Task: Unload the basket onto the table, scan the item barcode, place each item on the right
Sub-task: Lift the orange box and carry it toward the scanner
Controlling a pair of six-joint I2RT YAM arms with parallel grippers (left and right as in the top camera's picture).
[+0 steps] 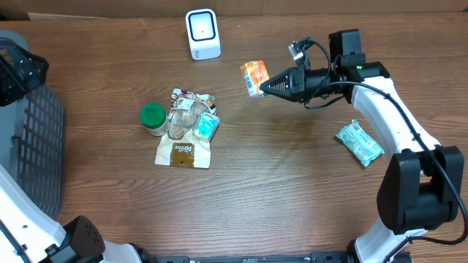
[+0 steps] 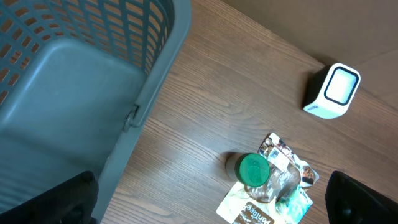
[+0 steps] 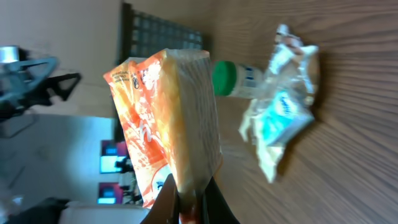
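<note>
Gripping an orange crinkled-plastic snack packet [image 1: 254,76] with the right fingers [image 1: 273,84], clamped shut on one edge of it, with the body of the packet jutting past the tips toward the left side of the brown wood-grain bench [image 1: 278,183]. Held up off the wood, apart from everything lying there. From the right wrist, seen nearly edge-on, rising straight out of the pinched fingertips [image 3: 214,208], printed orange face turned to the left of that view. Up and to the left of the packet in the overhead view, near the far edge of the bench: a small white box-shaped scanner with a rounded window [image 1: 202,33], near the packet but not touching it. Farther left, at mid-bench: a heap of crumpled pouches [image 1: 186,139] with a clear green-lidded jar [image 1: 153,117] against its left side. Beside the right arm: a teal wrapped packet [image 1: 359,142] lying flat. At the far left, by a grey plastic lattice basket [image 1: 36,139]: left fingers [image 2: 65,199] spread wide apart, holding nothing, well away from the snack packet.
</note>
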